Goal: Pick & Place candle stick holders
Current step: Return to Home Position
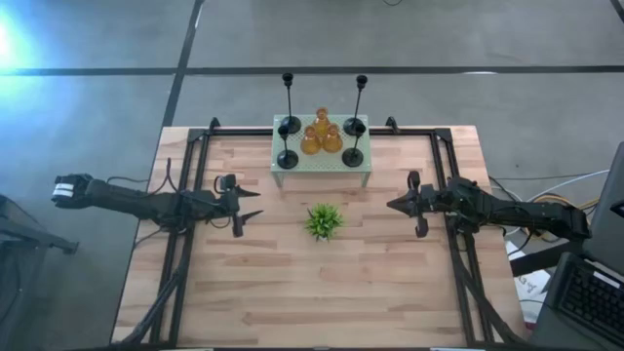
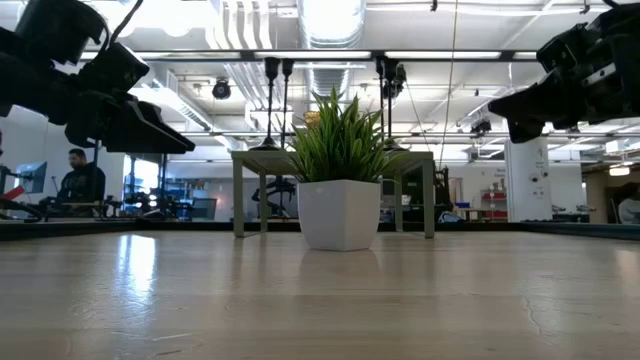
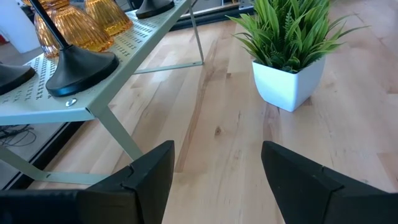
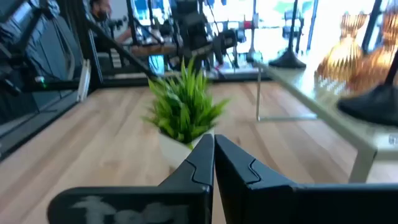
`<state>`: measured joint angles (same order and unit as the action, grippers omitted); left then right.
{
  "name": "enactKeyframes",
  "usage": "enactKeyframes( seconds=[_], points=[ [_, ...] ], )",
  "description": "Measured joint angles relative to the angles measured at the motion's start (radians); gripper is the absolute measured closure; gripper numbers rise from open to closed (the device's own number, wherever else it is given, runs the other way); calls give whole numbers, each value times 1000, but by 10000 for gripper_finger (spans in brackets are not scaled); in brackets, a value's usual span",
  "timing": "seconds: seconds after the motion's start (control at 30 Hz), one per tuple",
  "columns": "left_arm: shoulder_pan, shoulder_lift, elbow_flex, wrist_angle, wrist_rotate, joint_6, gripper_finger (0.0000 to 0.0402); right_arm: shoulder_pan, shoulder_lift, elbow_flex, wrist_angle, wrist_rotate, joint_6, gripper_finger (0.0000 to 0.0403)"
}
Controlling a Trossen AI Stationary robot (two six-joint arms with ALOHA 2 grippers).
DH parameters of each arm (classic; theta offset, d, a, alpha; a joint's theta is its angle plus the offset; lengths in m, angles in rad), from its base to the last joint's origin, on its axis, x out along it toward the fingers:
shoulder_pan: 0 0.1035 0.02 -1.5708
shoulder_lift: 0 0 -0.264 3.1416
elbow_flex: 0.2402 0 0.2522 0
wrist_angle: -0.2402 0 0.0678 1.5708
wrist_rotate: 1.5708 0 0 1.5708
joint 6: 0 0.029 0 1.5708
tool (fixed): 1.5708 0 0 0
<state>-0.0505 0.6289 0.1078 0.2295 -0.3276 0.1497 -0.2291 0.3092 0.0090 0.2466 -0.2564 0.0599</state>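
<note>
The candle stick holders stand on a pale green perforated stand (image 1: 322, 168) at the table's far middle. Three amber glass ones (image 1: 321, 136) cluster in the centre, and black ones stand around them, two with tall thin stems (image 1: 288, 97) (image 1: 360, 97). In the left wrist view a black round base (image 3: 81, 65) and amber glass (image 3: 81, 28) rest on the stand's top. My left gripper (image 1: 250, 204) (image 3: 217, 168) is open and empty, left of the stand above the table. My right gripper (image 1: 393, 205) (image 4: 213, 149) is shut and empty, right of the stand.
A small spiky green plant in a white pot (image 1: 323, 221) (image 2: 340, 190) stands at the table's middle between the two grippers, near side of the stand. Black frame rails (image 1: 190, 195) (image 1: 450, 185) run along both table sides. A person (image 2: 80, 180) sits in the room behind.
</note>
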Motion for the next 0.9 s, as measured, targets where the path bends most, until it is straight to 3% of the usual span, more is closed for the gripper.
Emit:
enactKeyframes(
  seconds=[0.3,0.9],
  points=[
    [0,0,0,0,0,0,156,0,-13,0,-204,23,73,394],
    [0,0,0,-2,0,0,156,-15,-184,0,-200,23,69,394]
  ],
)
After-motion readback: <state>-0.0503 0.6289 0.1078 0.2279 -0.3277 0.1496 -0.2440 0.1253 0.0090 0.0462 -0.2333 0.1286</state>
